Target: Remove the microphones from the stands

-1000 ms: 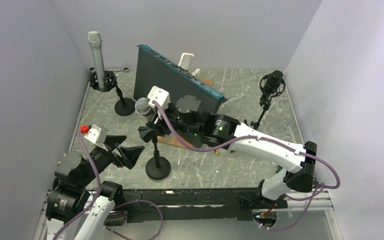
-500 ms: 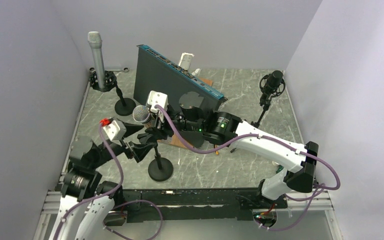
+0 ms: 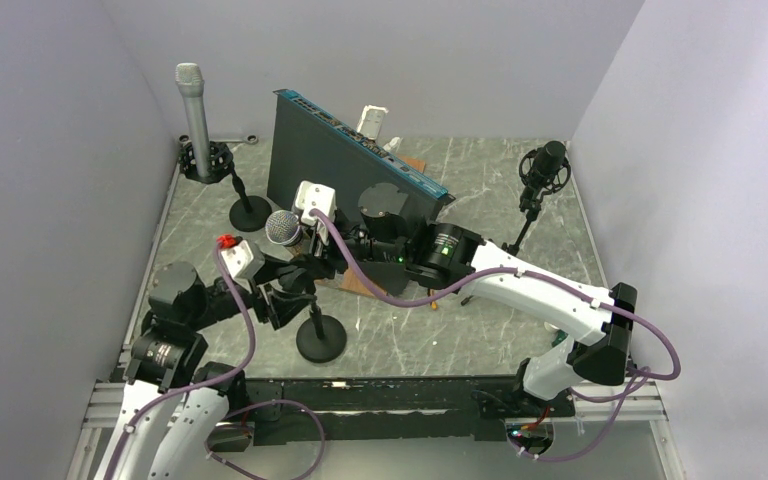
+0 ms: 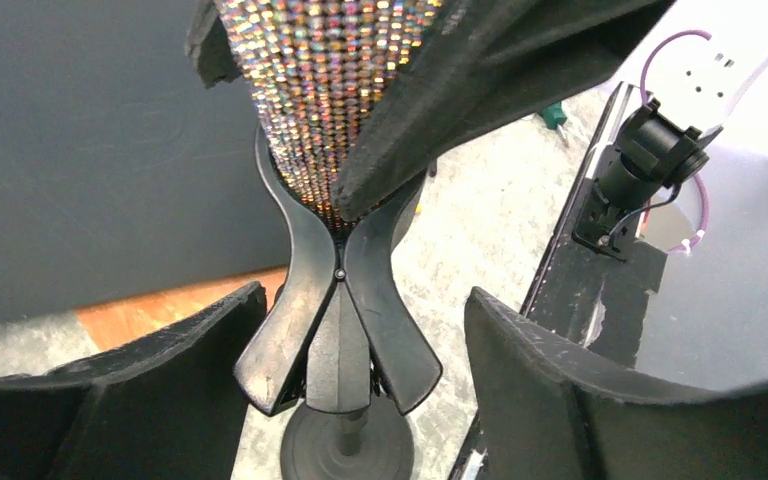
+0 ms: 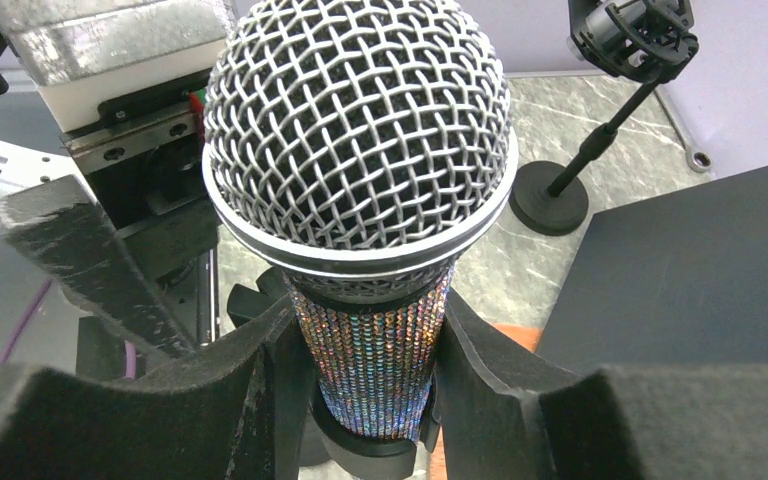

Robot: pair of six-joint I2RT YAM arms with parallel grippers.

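Microphone [image 5: 360, 150] in clip [image 4: 335, 300], between right fingers [image 5: 505, 400]

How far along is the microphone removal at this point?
Done: the right gripper is clamped on the microphone body. In hand: the left gripper straddles the stand clip, jaws open either side of it. Left: the microphone sits in the clip; it has yet to be lifted out of the stand.
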